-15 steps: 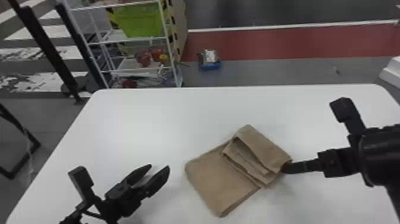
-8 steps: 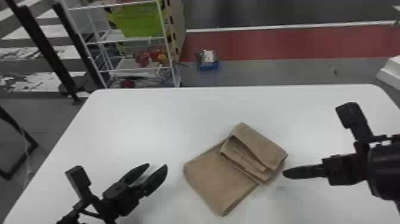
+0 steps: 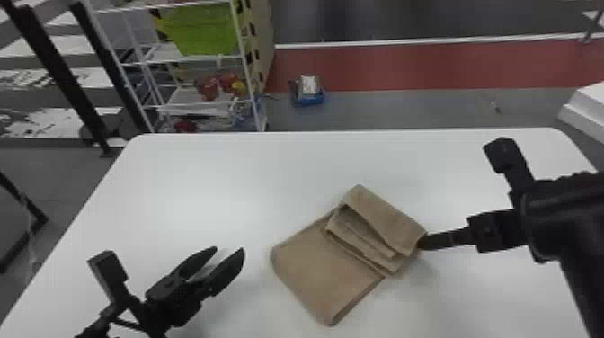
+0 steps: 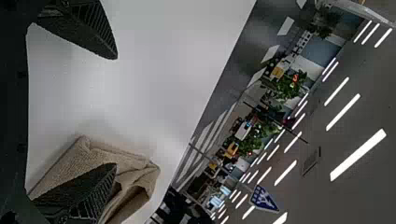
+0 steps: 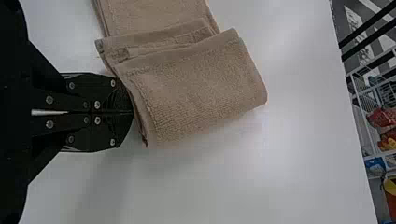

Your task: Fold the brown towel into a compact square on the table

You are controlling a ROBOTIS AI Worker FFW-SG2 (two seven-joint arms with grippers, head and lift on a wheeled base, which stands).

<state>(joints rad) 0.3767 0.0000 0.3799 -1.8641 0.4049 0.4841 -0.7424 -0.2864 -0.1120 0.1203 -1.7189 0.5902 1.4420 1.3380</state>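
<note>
Brown towel [image 3: 314, 265] lies part-folded on white table [image 3: 193, 184]; right gripper [image 3: 422, 242] has fingers pressed together, tips at its folded layers. Left gripper [image 3: 230, 250], fingers spread, is beside it (wire shelf [image 3: 211, 104] stands behind the table).

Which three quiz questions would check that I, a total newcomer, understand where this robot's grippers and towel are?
1. True or false: the left gripper is shut.
2. Where along the towel is the tip of the right gripper?
A) By the folded-over end
B) By the end nearest the left gripper
C) In the middle of the towel
3. Fill in the colour: the towel lies on a ____ table.

Key: 1 false; 2 A; 3 white.
</note>
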